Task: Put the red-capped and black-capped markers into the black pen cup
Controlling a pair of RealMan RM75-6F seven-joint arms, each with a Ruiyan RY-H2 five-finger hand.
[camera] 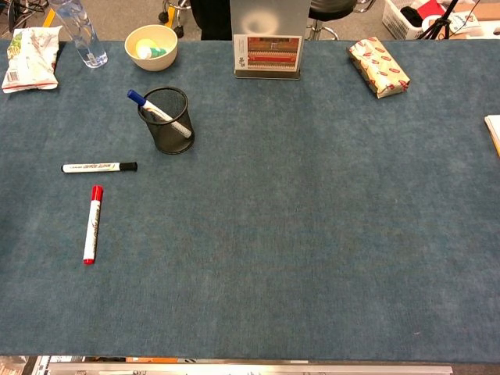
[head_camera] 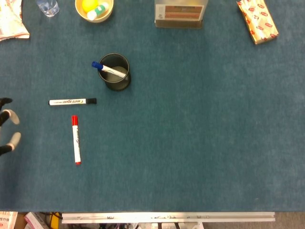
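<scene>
Red-capped marker lies flat on the blue table, cap end toward the far side, roughly in line with the table's depth; also seen in chest view. Black-capped marker lies flat just beyond it, crosswise, cap pointing right, not touching the red one. Black mesh pen cup stands upright further back and right of both markers, near but apart, with a blue-capped marker leaning inside, cap sticking out over the left rim. Neither task marker is in the cup. Left hand shows only as a few fingertips at the left edge of the head view, spread apart, holding nothing, well left of the markers. Right hand not visible in either view. Along the far edge: a bowl with yellow and green items, a plastic bottle, a snack bag, a sign stand, a wrapped packet.
</scene>
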